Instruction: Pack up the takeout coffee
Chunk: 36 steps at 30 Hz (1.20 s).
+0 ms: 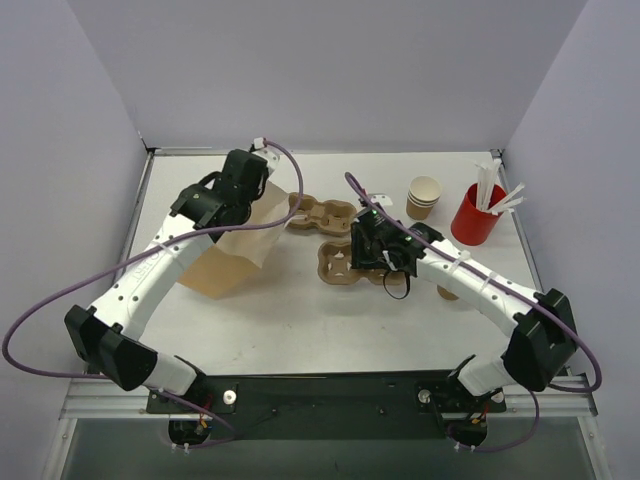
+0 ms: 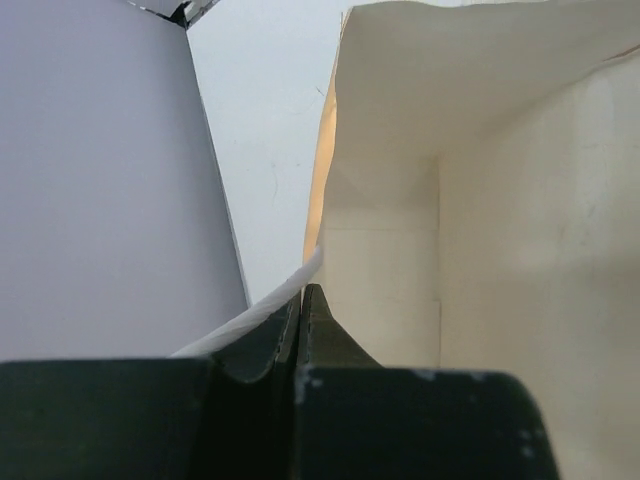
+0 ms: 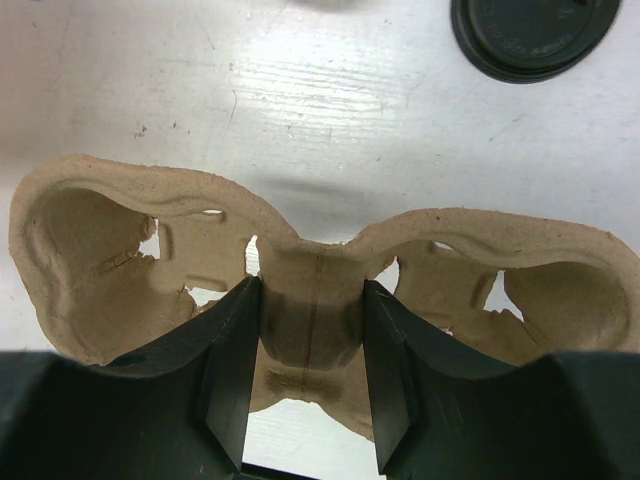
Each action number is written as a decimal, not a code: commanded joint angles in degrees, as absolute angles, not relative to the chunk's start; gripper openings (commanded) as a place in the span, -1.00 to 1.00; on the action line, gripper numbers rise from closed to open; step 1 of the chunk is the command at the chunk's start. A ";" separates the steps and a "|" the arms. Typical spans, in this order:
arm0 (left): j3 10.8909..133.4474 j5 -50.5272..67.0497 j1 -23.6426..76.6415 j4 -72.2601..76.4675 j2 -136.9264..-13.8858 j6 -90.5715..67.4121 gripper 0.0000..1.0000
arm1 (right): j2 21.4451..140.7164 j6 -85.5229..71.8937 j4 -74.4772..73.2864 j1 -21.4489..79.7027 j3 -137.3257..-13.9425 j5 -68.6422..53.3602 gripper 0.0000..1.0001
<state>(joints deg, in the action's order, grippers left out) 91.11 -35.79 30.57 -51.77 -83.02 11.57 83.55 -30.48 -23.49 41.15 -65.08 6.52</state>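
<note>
The takeout coffee cup (image 1: 424, 197), tan kraft paper and stacked on others like it, stands at the back right with neither gripper on it. My right gripper (image 3: 312, 290) is shut on the middle ridge of a brown pulp cup carrier (image 3: 130, 240), one finger on each side of it. From above, that gripper (image 1: 362, 250) sits over the carrier (image 1: 335, 268) at mid-table. My left gripper (image 2: 304, 292) is shut on the rim of a brown paper bag (image 2: 480, 200). Seen from above, the left gripper (image 1: 255, 195) is at the bag's (image 1: 225, 262) upper edge.
A second pulp carrier (image 1: 322, 212) lies behind the held one. A red cup with white straws (image 1: 476, 214) stands at the far right. A black lid (image 3: 530, 35) lies on the table beyond the held carrier. Side walls close in the table.
</note>
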 commanded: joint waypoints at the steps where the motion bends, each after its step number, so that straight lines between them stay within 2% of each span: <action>1: 89.83 -41.39 33.39 -47.47 -80.51 18.09 -1.00 | 77.70 -29.97 -24.70 38.94 -63.38 10.02 -0.34; 4: 89.21 -44.47 33.40 -43.62 -79.46 22.65 -1.00 | 75.24 -29.88 -24.96 37.62 -62.93 9.93 -0.35; 12: 78.95 -34.55 38.75 -38.14 -73.66 28.39 -1.00 | 72.16 -28.30 -24.87 34.54 -63.98 10.20 -0.34; 22: 67.42 -26.72 45.96 -33.58 -66.10 23.03 -1.00 | 68.73 -27.16 -16.19 31.64 -62.76 9.50 -0.33; 32: 66.80 -28.04 47.99 -30.06 -67.41 15.91 -1.00 | 63.55 -29.18 -3.26 32.25 -57.14 1.42 -0.33; 36: 66.88 -27.60 47.99 -30.15 -68.81 12.93 -1.00 | 61.53 -27.52 -0.44 36.03 -54.41 1.67 -0.33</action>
<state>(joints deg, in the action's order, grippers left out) 66.54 -28.05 47.90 -33.76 -67.79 17.54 64.12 -28.40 -6.42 32.80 -56.62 3.36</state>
